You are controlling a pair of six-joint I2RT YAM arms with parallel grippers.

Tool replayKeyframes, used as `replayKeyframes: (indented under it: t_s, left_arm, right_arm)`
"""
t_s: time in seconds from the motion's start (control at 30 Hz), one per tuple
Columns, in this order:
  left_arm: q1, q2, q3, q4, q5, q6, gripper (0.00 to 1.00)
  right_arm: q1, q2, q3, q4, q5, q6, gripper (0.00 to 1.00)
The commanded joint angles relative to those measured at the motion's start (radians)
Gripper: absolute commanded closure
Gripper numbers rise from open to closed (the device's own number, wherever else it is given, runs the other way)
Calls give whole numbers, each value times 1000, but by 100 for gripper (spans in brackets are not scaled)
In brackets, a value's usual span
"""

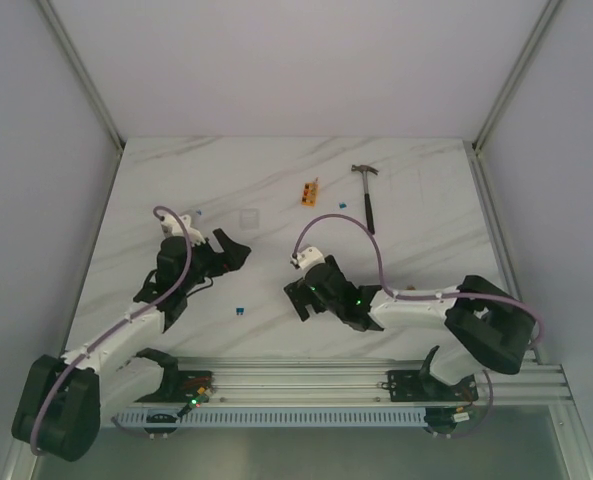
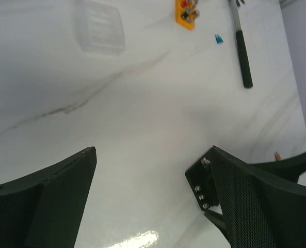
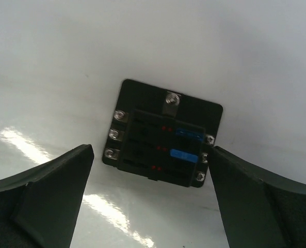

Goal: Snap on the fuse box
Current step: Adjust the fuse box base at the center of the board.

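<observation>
White marbled table carries everything under your two arms. Your right hand hangs over it with the fingers wide apart. The fuse box lies flat on the table just ahead, between the two fingertips and not clamped by them. Two blue fuses sit in its top face. Your left hand is also spread wide and holds nothing. Farther from it lie a clear plastic piece, then an orange block and a hammer.
</observation>
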Motion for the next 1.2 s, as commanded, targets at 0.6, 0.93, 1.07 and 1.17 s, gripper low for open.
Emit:
replayKeyframes:
  t_s: [0.6, 0.93, 1.07, 1.17]
  left_arm:
    - [-179, 166, 97, -24, -1, -13, 0]
    - [-180, 176, 128, -101, -18, -35, 0]
    - [-179, 149, 133, -164, -42, -30, 0]
    - [-179, 122, 133, -208, -68, -29, 0]
  right_arm:
    - [-250, -161, -22, -235, 30, 142, 0]
    - [-337, -117, 65, -90, -257, 239, 15]
    - [-364, -53, 87, -66, -267, 250, 27]
    - [-368, -15, 92, -58, -283, 245, 36]
